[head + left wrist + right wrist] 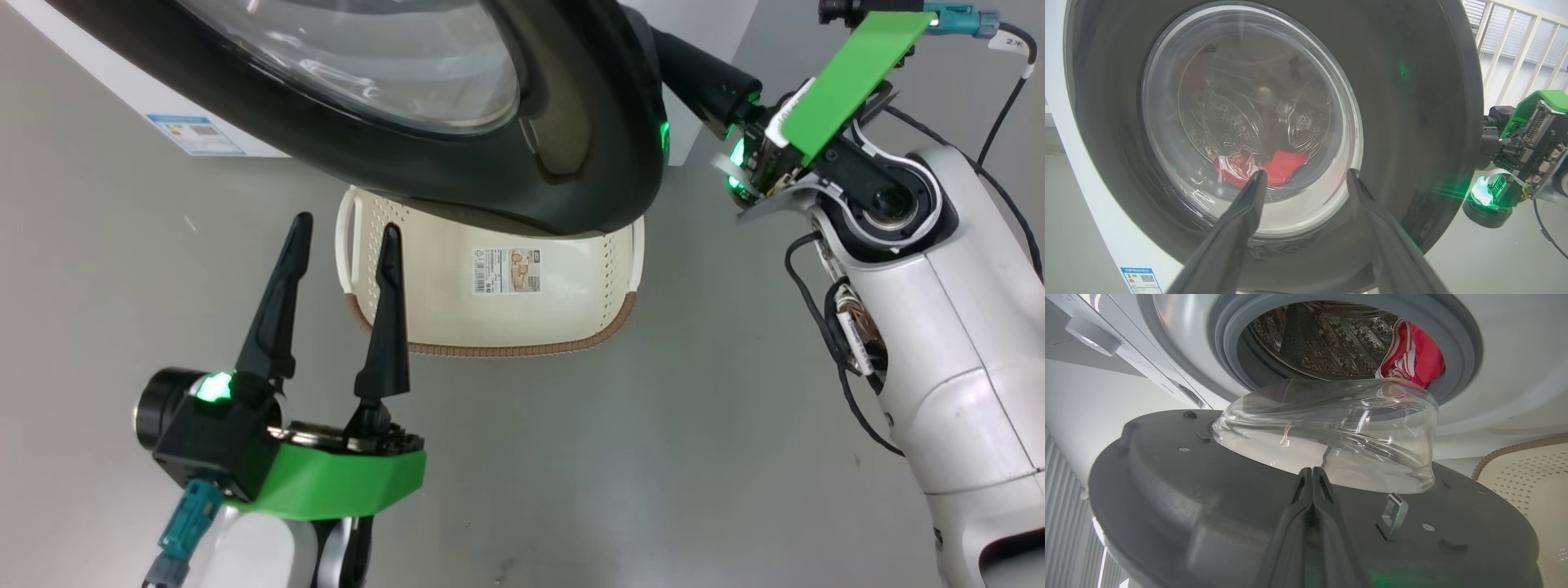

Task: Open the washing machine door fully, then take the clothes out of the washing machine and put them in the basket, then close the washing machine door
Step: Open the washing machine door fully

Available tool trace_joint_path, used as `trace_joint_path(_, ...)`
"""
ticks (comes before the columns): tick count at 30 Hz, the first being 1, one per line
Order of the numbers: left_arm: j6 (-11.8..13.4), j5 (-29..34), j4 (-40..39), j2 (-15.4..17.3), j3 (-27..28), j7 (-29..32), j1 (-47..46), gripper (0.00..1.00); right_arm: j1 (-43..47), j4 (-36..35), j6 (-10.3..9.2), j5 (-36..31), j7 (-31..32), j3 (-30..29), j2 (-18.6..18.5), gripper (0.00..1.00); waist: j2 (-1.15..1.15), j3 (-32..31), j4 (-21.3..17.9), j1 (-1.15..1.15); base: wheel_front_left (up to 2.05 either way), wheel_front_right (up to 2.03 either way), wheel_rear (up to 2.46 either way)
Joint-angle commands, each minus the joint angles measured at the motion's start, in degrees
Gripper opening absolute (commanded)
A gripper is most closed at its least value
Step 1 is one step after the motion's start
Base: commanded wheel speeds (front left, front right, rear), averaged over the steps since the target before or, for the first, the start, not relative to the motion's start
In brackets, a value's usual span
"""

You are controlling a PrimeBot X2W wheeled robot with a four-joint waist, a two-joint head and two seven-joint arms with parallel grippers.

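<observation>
- Head view: the washing machine door (pixel 571 171) hangs partly swung out from the washing machine (pixel 114 77), with its black rim over the far part of the basket (pixel 490 349) on the floor (pixel 653 457). I judge the door heavy, rigid and slick on that gloss, so a push suits it better than a pinch. My left gripper (pixel 348 223) hovers at the basket's near left, fingers spread and holding nothing.
- Left wrist view: through the glass bowl (pixel 1241 81) I see the clothes (pixel 1280 167), red with white stripes, lying low in the drum (pixel 1229 122). I expect them to be soft, light and limp. I'd pinch a raised fold, knowing it will drape and may drag.
- Right wrist view: my right gripper (pixel 1312 473) has its fingers pressed together, laid along the door's grey inner face near the latch hook (pixel 1394 512). I cannot tell whether they touch it. The clothes lie at the drum's mouth, against the gasket (pixel 1227 335). The glass looks fragile, so I'd bear on plastic.
</observation>
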Motion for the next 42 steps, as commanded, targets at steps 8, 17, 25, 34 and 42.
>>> trace_joint_path(8,0.43,-0.88,-1.08,0.85,2.21,-0.22,0.03,1.0,5.02,-4.85,0.29,1.3,-0.29,1.62,-0.22,0.0,0.0,-2.11,1.66,0.0,0.0,0.0,0.0)
trace_joint_path(17,0.98,-1.9,-0.89,0.85,1.78,-0.22,1.12,1.0,10.61,-8.77,0.29,2.2,-1.68,3.35,-1.81,0.0,0.0,-4.23,4.21,0.0,0.0,0.0,0.0)
trace_joint_path(25,1.58,-2.92,-0.95,0.85,1.92,-0.22,2.14,1.0,14.17,-11.5,0.29,3.42,-2.89,5.56,-3.58,0.0,0.0,-5.94,6.7,0.0,0.0,0.0,0.0)
trace_joint_path(34,2.12,-3.58,-1.04,0.85,2.08,-0.22,3.66,1.0,17.05,-12.81,0.29,6.4,-4.44,8.91,-5.45,0.0,0.0,-8.4,9.65,0.0,0.0,0.0,0.0)
trace_joint_path(42,2.14,-3.76,-0.85,0.85,2.28,-0.22,4.81,1.0,19.03,-14.08,0.29,9.41,-6.63,12.33,-7.05,0.0,0.0,-10.47,11.72,0.0,0.0,0.0,0.0)
